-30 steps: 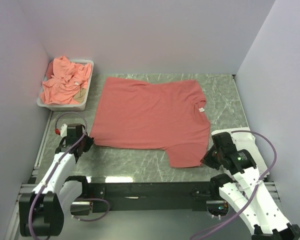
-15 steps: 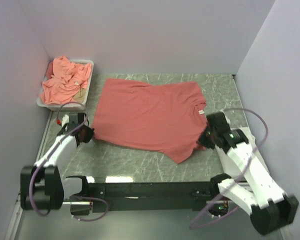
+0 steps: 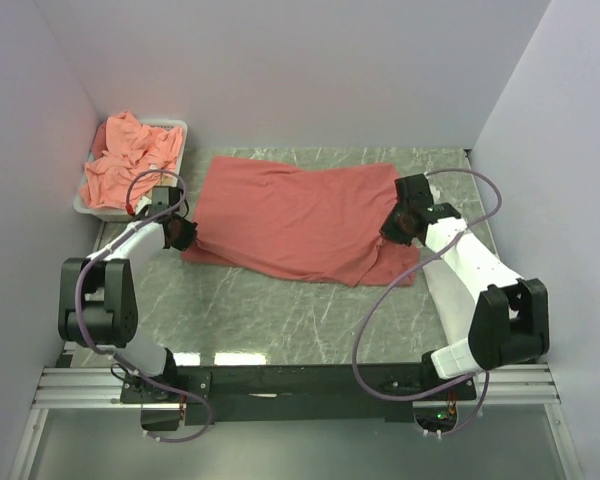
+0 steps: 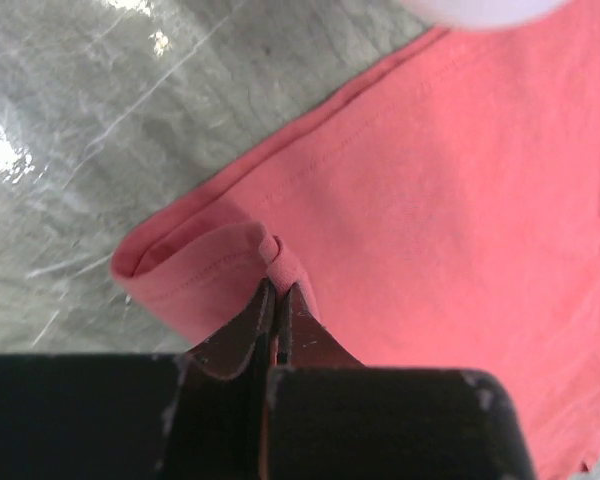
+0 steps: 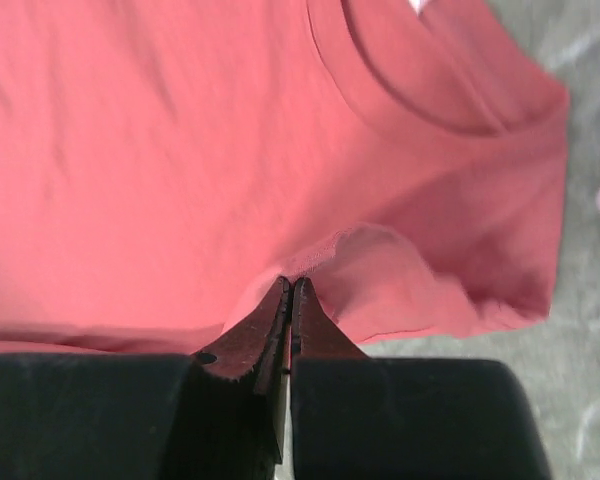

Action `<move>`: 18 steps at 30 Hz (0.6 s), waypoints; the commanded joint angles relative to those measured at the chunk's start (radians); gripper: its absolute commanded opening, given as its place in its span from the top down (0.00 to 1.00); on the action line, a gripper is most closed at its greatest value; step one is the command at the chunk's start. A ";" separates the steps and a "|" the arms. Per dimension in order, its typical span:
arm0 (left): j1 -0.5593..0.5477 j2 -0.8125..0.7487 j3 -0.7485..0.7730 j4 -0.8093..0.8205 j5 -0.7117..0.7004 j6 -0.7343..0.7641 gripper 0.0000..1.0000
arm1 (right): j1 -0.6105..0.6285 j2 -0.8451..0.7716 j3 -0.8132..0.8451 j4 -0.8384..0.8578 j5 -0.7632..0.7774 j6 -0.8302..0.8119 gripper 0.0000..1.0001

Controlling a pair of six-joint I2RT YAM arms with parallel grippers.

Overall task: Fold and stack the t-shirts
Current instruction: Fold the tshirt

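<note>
A coral-red t-shirt [image 3: 290, 215] lies on the marble table, its near edge lifted and folded back over the rest. My left gripper [image 3: 183, 233] is shut on the shirt's near left corner; the left wrist view shows the hem [image 4: 205, 262] bunched between the closed fingers. My right gripper [image 3: 398, 226] is shut on the near right edge by the collar; the right wrist view shows a fold of cloth [image 5: 365, 262] pinched at the fingertips, with the neckline [image 5: 400, 100] beyond. More salmon-pink shirts [image 3: 130, 165] lie crumpled in a white tray.
The white plastic tray [image 3: 177, 178] stands at the back left corner, close to my left arm. Grey walls enclose the table on three sides. Bare marble [image 3: 300, 320] lies in front of the shirt.
Both grippers have carried the shirt's near edge away from the arm bases toward the back, folding the near half over the far half. The shirt now covers a narrower strip.
</note>
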 commanded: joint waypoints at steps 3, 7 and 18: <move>-0.003 0.054 0.094 -0.011 -0.041 -0.025 0.99 | -0.075 0.040 0.097 0.093 -0.064 -0.040 1.00; -0.003 0.088 0.131 -0.028 -0.046 -0.025 0.99 | -0.121 0.075 0.126 0.116 -0.097 -0.041 1.00; -0.003 0.131 0.212 -0.045 -0.058 -0.009 0.99 | -0.157 0.118 0.174 0.139 -0.145 -0.050 1.00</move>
